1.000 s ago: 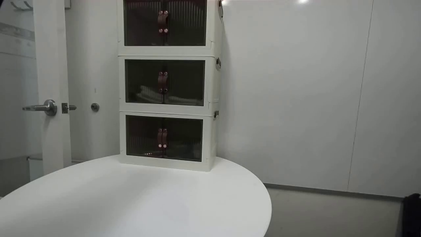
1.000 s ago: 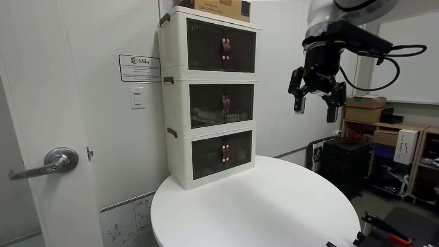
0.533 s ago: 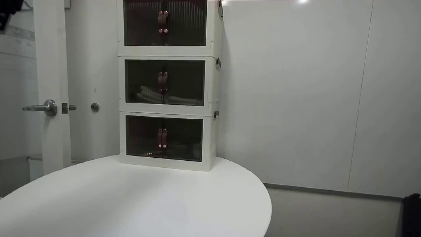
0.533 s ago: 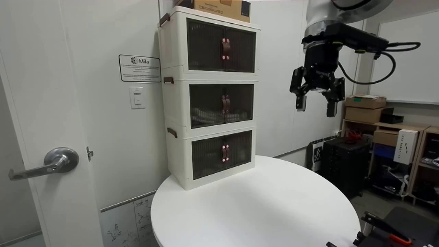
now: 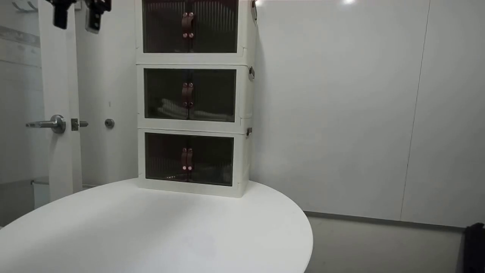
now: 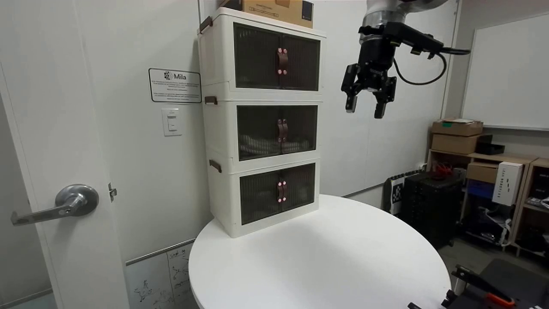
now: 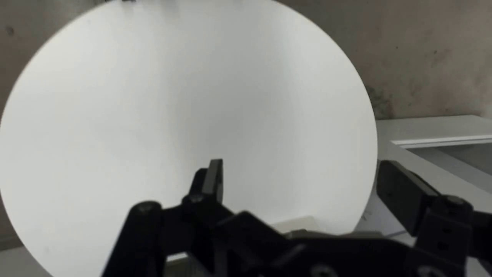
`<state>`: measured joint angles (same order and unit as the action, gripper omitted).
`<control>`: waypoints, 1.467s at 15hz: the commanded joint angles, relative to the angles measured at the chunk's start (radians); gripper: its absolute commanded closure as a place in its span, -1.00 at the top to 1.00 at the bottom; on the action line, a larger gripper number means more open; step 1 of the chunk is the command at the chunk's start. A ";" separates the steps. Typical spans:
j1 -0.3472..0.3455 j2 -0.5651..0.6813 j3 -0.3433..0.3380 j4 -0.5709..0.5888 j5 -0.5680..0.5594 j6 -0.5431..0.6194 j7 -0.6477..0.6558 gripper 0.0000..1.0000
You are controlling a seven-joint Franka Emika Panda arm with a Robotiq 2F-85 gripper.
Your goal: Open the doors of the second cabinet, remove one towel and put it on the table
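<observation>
Towels [image 5: 172, 109], pale and folded, can be seen dimly through the dark doors [image 6: 271, 133] of the second cabinet [image 6: 221, 128]. They are laid low inside, and some pale cloth is shown behind each door. How many are kept there cannot be told. Both doors are closed, and their small dark red handles [image 6: 280, 131] are set side by side in the middle.

The second cabinet is stacked between the top cabinet [image 6: 214, 56] and the bottom cabinet [image 6: 222, 197], and the bottom cabinet is set on the round white table [image 6: 326, 253], near its edge. In an exterior view, a brown box [image 6: 279, 16] is seen on the top cabinet, and a sign [image 6: 176, 92] and a light switch [image 6: 171, 123] are fixed on the wall [image 6: 146, 171] nearby.

The black gripper [image 6: 365, 108] is held up high over the table, well apart from the doors. Its two fingers [image 6: 380, 110] are pointed down and spread wide apart, and the gap is shown in the wrist view too. The upper part of the arm [image 6: 383, 18] is cut off at the top in an exterior view.
</observation>
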<state>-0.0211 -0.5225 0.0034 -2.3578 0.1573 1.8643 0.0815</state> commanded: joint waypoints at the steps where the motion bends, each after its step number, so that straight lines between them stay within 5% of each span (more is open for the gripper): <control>1: 0.025 0.134 -0.064 0.136 0.049 0.089 -0.150 1.00; 8: 0.063 0.303 -0.133 0.292 0.091 0.065 -0.581 1.00; 19: -0.036 0.425 -0.261 0.386 0.507 -0.075 -1.356 1.00; 21: -0.061 0.439 -0.261 0.395 0.522 -0.161 -1.424 1.00; 22: -0.069 0.408 -0.236 0.358 0.492 -0.091 -1.351 1.00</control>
<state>-0.0646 -0.1161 -0.2555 -2.0023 0.6477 1.7758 -1.2692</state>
